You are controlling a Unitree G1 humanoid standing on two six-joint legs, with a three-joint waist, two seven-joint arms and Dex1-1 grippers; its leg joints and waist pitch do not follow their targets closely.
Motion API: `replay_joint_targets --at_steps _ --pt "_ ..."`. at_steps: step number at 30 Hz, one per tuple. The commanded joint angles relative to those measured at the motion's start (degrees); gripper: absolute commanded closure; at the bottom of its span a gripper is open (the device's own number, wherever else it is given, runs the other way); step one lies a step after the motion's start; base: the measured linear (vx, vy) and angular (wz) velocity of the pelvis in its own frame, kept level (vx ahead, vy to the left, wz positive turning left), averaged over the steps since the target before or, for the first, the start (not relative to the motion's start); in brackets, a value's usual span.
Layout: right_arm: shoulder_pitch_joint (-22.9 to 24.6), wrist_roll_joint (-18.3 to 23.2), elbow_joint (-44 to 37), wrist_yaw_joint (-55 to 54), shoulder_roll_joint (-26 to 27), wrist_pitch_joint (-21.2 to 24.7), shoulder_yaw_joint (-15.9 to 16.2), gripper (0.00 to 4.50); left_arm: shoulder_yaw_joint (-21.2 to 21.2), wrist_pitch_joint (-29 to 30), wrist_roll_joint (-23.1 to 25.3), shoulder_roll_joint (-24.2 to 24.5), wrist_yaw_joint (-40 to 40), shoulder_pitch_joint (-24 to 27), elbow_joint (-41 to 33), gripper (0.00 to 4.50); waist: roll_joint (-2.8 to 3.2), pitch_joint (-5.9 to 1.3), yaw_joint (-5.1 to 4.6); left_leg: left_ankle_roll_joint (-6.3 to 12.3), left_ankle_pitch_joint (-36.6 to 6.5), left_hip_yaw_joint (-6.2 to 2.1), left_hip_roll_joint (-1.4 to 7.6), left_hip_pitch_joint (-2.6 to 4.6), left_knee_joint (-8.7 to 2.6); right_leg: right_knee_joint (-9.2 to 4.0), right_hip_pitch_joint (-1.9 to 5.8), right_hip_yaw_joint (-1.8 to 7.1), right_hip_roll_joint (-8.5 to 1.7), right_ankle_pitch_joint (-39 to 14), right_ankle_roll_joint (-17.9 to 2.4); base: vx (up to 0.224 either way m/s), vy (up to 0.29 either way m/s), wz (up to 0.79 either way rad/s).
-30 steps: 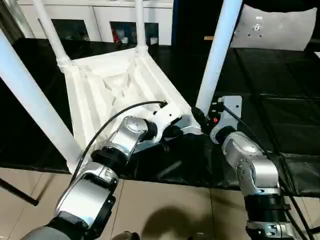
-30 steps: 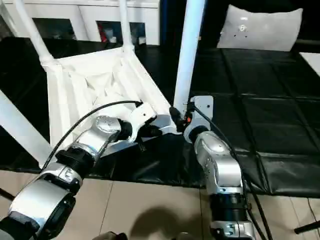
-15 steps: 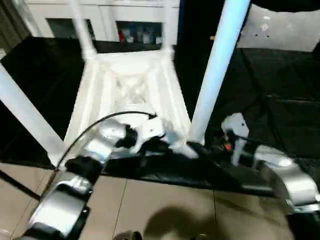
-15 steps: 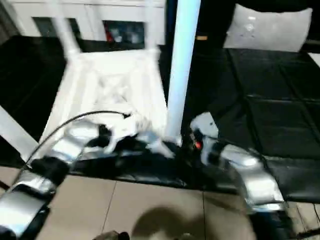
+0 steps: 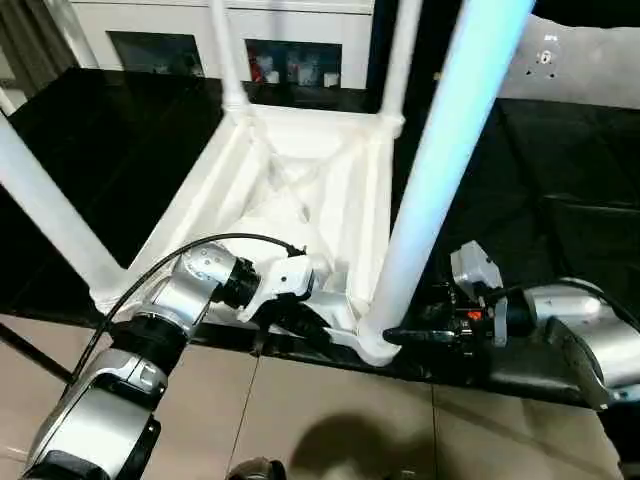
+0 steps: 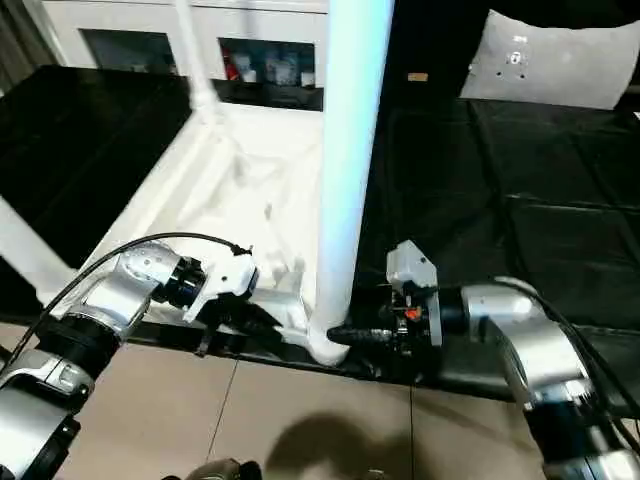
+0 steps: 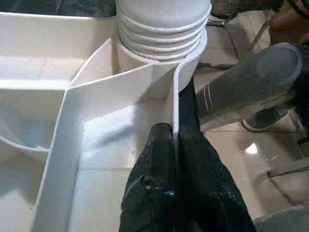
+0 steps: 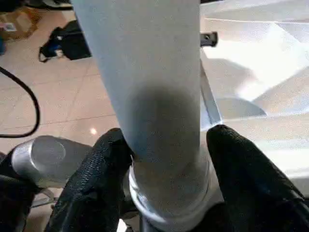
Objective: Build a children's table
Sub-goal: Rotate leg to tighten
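- Four legs are standing up out of the flipped-over top [image 5: 300,190], which lies ribs-up on the black desk [image 5: 110,150], near corner right at the desk's front edge.
- Near leg [image 5: 440,170] is the big one in the middle of the head views, seated in the front corner socket [image 5: 372,345].
- Right pincer [image 8: 166,159] comes in from the right, low at that leg's base. Its two black fingers [image 8: 104,169] sit one on each side of the tube just above the ribbed flare, so it's closed around the leg.
- Left pincer [image 7: 175,145] is on the top's front rim, just beside the same socket. In the wrist view one finger is inside the thin rim wall [image 7: 174,96] and one outside, pinching it.
- Other legs: one at far left [image 5: 55,215], two at the back corners [image 5: 228,55].
- Past the desk there's a white cabinet [image 5: 230,30], and a grey panel [image 6: 545,60] lies at the desk's far right.
- Tan floor tiles [image 5: 330,420] under the arms.
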Motion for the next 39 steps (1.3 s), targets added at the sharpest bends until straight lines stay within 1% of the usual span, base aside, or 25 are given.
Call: replay_joint_targets --at_steps 1,4,9,11,14,15,16,17,18,19,20,21,22,23,24,26,28,29,31,33,34,36,37,38,39 --pt "-0.9 0.9 0.6 1.2 0.1 -0.4 0.4 2.13 -2.3 -0.3 0.3 -0.3 -3.2 0.4 -1.1 4.50 -0.85 -3.57 -0.23 6.51 -8.3 -1.69 4.76 2.14 -3.94 -3.39 1.49 1.41 -3.48 -1.7 -17.0 0.000 0.000 0.00" --pt "-1.0 1.1 1.0 2.1 0.2 -0.2 1.1 2.45 -2.2 -0.2 0.1 -0.2 -3.3 0.4 -1.1 4.50 -0.99 -3.58 -0.10 6.53 -7.7 -1.65 4.69 2.09 -3.90 -3.23 1.56 1.41 -3.42 -0.4 -17.2 0.000 0.000 0.00" --pt "0.1 3.0 -0.1 2.3 1.1 2.1 0.9 2.59 -1.9 0.8 0.1 -0.2 -2.5 0.5 -1.0 4.50 -0.82 -3.79 0.08 6.74 -7.3 -1.68 4.64 2.10 -3.74 -3.14 1.73 1.39 -3.54 -0.3 -17.3 0.000 0.000 0.00" --pt "0.4 3.3 -0.4 2.0 1.3 2.5 0.7 2.59 -1.9 1.0 0.1 -0.2 -2.2 0.5 -1.0 4.50 -0.95 -3.73 0.04 6.68 -7.3 -1.64 4.63 2.05 -3.76 -3.17 1.68 1.38 -3.48 -0.2 -17.3 0.000 0.000 0.00" --pt "2.1 3.7 -2.7 -2.4 3.3 5.1 0.3 2.59 -1.0 3.4 0.9 -1.1 1.8 -0.2 -0.1 4.50 -1.05 -3.64 0.09 6.24 -7.9 -1.67 4.61 1.99 -3.87 -3.32 1.69 1.42 -3.49 -1.6 -17.1 0.000 0.000 0.00" --pt "2.7 2.5 -3.5 -8.4 5.9 6.6 -0.1 2.59 0.2 6.1 1.2 -2.5 6.1 -1.1 0.7 4.50 -0.93 -3.59 -0.02 6.03 -8.2 -1.59 4.63 2.02 -3.96 -3.32 1.48 1.47 -3.44 -2.1 -17.1 0.000 0.000 0.00" --pt "2.5 0.4 -3.1 -14.5 8.8 7.1 -0.5 2.59 1.3 8.3 1.3 -3.9 10.0 -1.9 1.2 4.50 -0.76 -3.49 -0.30 4.27 -10.8 -1.82 4.44 2.15 -4.22 -3.71 1.34 1.45 -3.42 -6.5 -16.6 0.000 0.000 0.00" --pt "2.2 -0.6 -2.6 -18.1 10.6 7.3 -0.9 2.59 1.7 9.1 1.4 -4.7 11.9 -2.3 1.4 4.50 -0.89 -3.33 -0.56 3.31 -12.3 -1.74 4.39 2.23 -4.39 -4.01 1.16 1.53 -3.40 -9.0 -16.1 0.000 0.000 0.00" --pt "2.1 -1.1 -2.4 -19.8 11.5 7.4 -1.1 2.59 1.9 9.5 1.5 -5.1 12.9 -2.5 1.5 4.50 -0.92 -3.01 -1.03 0.96 -15.6 -2.05 4.24 2.26 -4.63 -4.52 0.96 1.63 -3.62 -15.0 -14.8 0.000 0.000 0.00" --pt "0.8 -3.4 -0.7 -30.0 17.0 9.0 -2.7 2.59 3.2 12.4 2.1 -7.7 19.7 -3.7 1.9 4.50 -1.04 -2.85 -1.91 -1.17 -17.8 -2.48 4.11 1.93 -4.97 -4.63 1.15 1.53 -3.68 -20.3 -13.1 -0.054 0.002 -0.08" --pt "0.5 -3.9 -0.3 -32.5 18.3 9.5 -3.1 2.59 3.5 13.0 2.2 -8.5 21.6 -4.0 2.1 4.50 -1.04 -2.85 -1.91 -1.17 -17.8 -2.48 4.11 1.93 -4.97 -4.63 1.15 1.53 -3.68 -20.3 -13.1 -0.052 0.015 -0.17" --pt "-0.3 -5.0 0.4 -36.7 20.8 10.0 -3.5 2.59 4.1 14.4 2.3 -10.0 24.7 -4.6 2.2 4.50 -0.71 -2.83 -3.16 -4.04 -21.4 -3.13 3.91 1.91 -5.26 -4.79 0.90 1.32 -3.62 -25.3 -10.9 -0.052 0.015 -0.17" --pt "-0.5 -5.2 0.5 -37.4 21.2 10.1 -3.5 2.59 4.1 14.6 2.3 -10.2 25.1 -4.7 2.2 4.50 -1.06 -2.95 -3.91 -4.26 -22.2 -3.27 3.84 1.87 -5.41 -5.10 0.95 1.29 -3.43 -24.8 -10.0 -0.046 0.023 -0.18" --pt "-1.3 -6.2 1.3 -41.3 23.5 10.6 -4.1 2.59 4.6 15.7 2.3 -11.5 27.6 -5.2 2.3 4.50 -1.02 -2.98 -4.03 -4.12 -22.2 -3.19 3.89 1.97 -5.41 -5.14 0.90 1.40 -3.36 -23.7 -10.0 0.000 0.000 0.00" --pt "-2.3 -7.1 2.2 -45.9 26.2 11.1 -4.9 2.59 5.2 17.0 2.2 -13.0 30.4 -5.8 2.5 4.50 -0.85 -2.97 -4.49 -3.72 -22.1 -2.86 3.81 2.15 -5.24 -5.28 0.33 1.70 -3.25 -21.1 -10.7 0.000 0.000 0.00" --pt "-3.8 -8.2 3.5 -52.2 29.6 11.6 -6.0 2.59 6.0 17.8 2.6 -15.0 35.2 -6.8 3.1 4.50 -0.89 -3.31 -4.71 -2.47 -19.3 -2.73 3.61 1.81 -4.98 -5.13 0.76 1.75 -3.24 -16.8 -11.5 0.000 0.000 0.00" --pt "-4.8 -8.1 4.6 -56.1 32.2 11.5 -7.3 2.59 7.0 18.4 2.9 -16.7 39.2 -7.6 3.9 4.50 -0.92 -3.34 -4.69 -1.28 -18.1 -2.35 3.52 2.10 -4.76 -5.27 0.49 1.82 -3.02 -14.8 -12.0 0.000 0.000 0.00" --pt "-5.6 -7.3 5.6 -58.4 34.7 10.8 -8.5 2.03 8.0 18.5 3.2 -18.6 43.4 -8.4 4.6 4.50 -0.83 -3.46 -4.63 -0.65 -16.9 -2.25 3.48 1.95 -4.56 -5.19 0.64 1.89 -3.04 -13.6 -12.3 0.000 0.000 0.00" --pt "-5.9 -9.1 5.7 -59.7 35.4 9.0 -8.2 1.89 8.3 17.8 3.7 -19.6 45.1 -8.8 5.3 4.50 -0.80 -3.68 -4.20 0.29 -14.6 -2.22 3.58 1.89 -4.45 -4.98 0.93 1.82 -2.96 -9.8 -12.7 0.000 0.000 0.00" --pt "-5.6 -9.0 5.4 -60.4 35.6 8.8 -9.2 1.75 8.0 17.0 4.5 -19.7 45.8 -8.7 5.6 4.50 -0.80 -3.94 -3.79 2.68 -9.6 -1.98 3.52 1.75 -4.01 -4.27 1.29 1.76 -2.87 -1.6 -13.8 0.000 0.000 0.00" --pt "-4.9 -9.3 4.9 -59.9 34.5 8.5 -9.6 1.62 7.8 17.0 4.6 -19.1 45.2 -8.3 5.4 4.50 -0.79 -4.01 -3.73 3.39 -8.4 -1.98 3.46 1.59 -3.91 -4.07 1.51 1.71 -2.92 0.0 -14.1 0.000 0.000 0.00" --pt "-4.3 -10.0 4.5 -59.0 33.4 7.8 -9.4 1.47 7.6 17.0 4.7 -18.6 44.6 -8.0 5.1 4.50 -0.79 -4.34 -3.35 6.21 -4.5 -1.87 3.41 1.38 -3.41 -3.47 1.80 1.59 -3.03 5.8 -15.0 0.000 0.000 0.00" --pt "-3.6 -10.2 4.0 -58.7 32.2 7.3 -9.8 1.47 7.2 16.8 4.7 -17.7 43.6 -7.6 4.9 4.50 -0.80 -4.12 -3.20 6.89 -5.0 -1.82 3.42 1.29 -3.46 -3.61 1.67 1.51 -3.06 5.0 -15.1 0.000 0.000 0.00" --pt "-3.5 -10.2 4.0 -58.6 32.1 7.3 -9.8 1.23 7.1 16.8 4.7 -17.6 43.4 -7.5 4.9 4.50 -0.80 -4.12 -3.20 6.89 -5.0 -1.82 3.42 1.29 -3.46 -3.61 1.67 1.51 -3.06 5.0 -15.1 0.000 0.000 0.00" --pt "-2.5 -9.8 3.2 -56.7 30.3 6.8 -10.4 1.10 6.3 15.9 5.0 -16.2 41.4 -6.9 4.8 4.50 -0.78 -3.90 -2.94 6.49 -7.4 -1.85 3.55 1.49 -3.63 -4.07 1.59 1.51 -3.12 0.5 -14.8 0.000 0.000 0.00"
